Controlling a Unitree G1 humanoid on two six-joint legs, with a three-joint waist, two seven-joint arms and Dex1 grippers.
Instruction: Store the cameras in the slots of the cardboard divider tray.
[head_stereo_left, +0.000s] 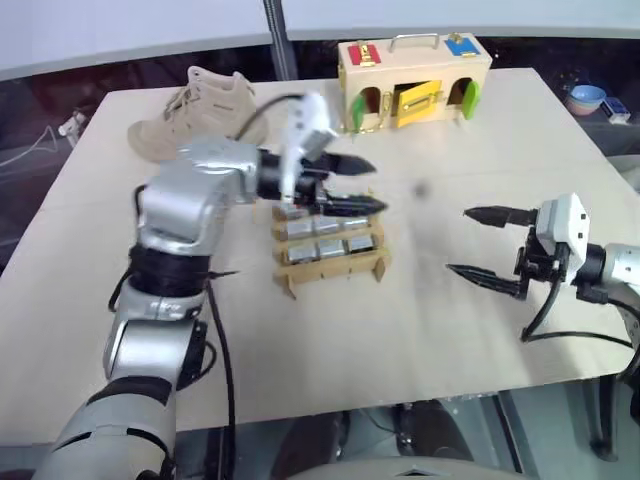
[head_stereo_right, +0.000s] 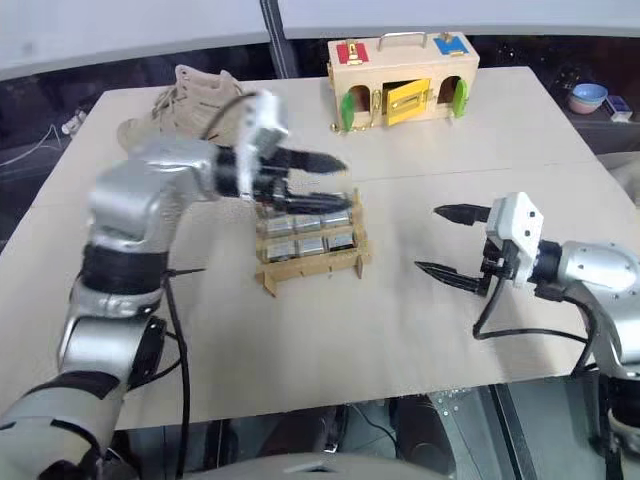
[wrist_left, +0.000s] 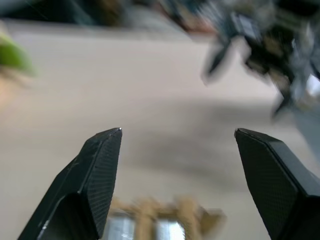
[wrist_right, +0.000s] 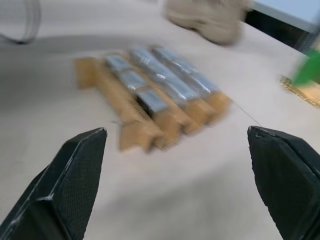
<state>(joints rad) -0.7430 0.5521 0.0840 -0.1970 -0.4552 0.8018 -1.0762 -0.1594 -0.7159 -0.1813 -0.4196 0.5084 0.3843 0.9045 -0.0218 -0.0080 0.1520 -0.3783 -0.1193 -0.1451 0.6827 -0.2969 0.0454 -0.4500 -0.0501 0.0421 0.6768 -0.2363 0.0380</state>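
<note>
We see the left pincer (head_stereo_left: 362, 185) released above the cardboard divider tray (head_stereo_left: 330, 262) holding cameras (head_stereo_left: 328, 247); at three o'clock, the right pincer (head_stereo_left: 482, 243) gapes empty.

We see a pale wooden desk (head_stereo_left: 400, 330) filling most of the frame. At the top runs a light grey wall (head_stereo_left: 120, 30), crossed by a dark pole (head_stereo_left: 280, 40). Dark floor (head_stereo_left: 30, 110) shows at upper left; a blue bowl (head_stereo_left: 586, 98) sits upper right.
</note>
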